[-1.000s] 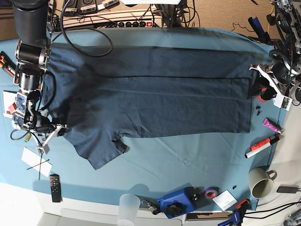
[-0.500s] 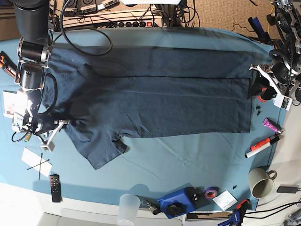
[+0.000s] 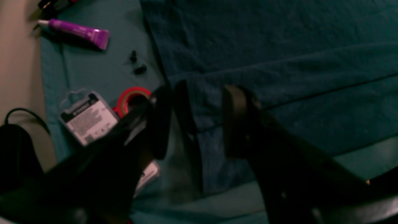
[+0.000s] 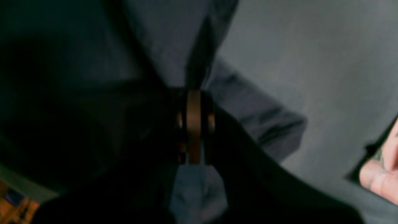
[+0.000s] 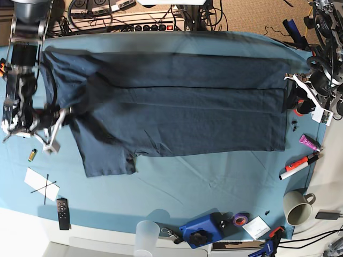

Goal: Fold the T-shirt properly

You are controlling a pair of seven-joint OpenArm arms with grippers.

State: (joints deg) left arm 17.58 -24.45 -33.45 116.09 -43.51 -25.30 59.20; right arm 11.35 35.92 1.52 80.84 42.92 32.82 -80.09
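Looking through my left wrist view, my left gripper (image 3: 199, 121) hung partly open over the hem edge of the T-shirt (image 3: 279, 62), holding nothing. Through my right wrist view, my right gripper (image 4: 194, 127) was pinched shut on a fold of the shirt's fabric. From the base view, the shirt lay spread on the teal table cloth (image 5: 214, 182) with one long side folded in and the near sleeve (image 5: 104, 155) out, so I judged the sleeve-end fold was in hand, next needing a carry across.

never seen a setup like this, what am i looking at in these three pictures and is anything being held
This is a two-armed robot folding a T-shirt. The overhead picture shows the whole table with its teal cloth; the shirt lies spread across it. The other two pictures come from small cameras mounted on each wrist, looking down past the gripper.

The right gripper is shut on the T-shirt, pinching a fold of fabric near the sleeve end. The left gripper sits open over the hem end, holding nothing.

Loose items lie around the edges: a purple tube, a red tape roll, a mug, a marker and a remote.
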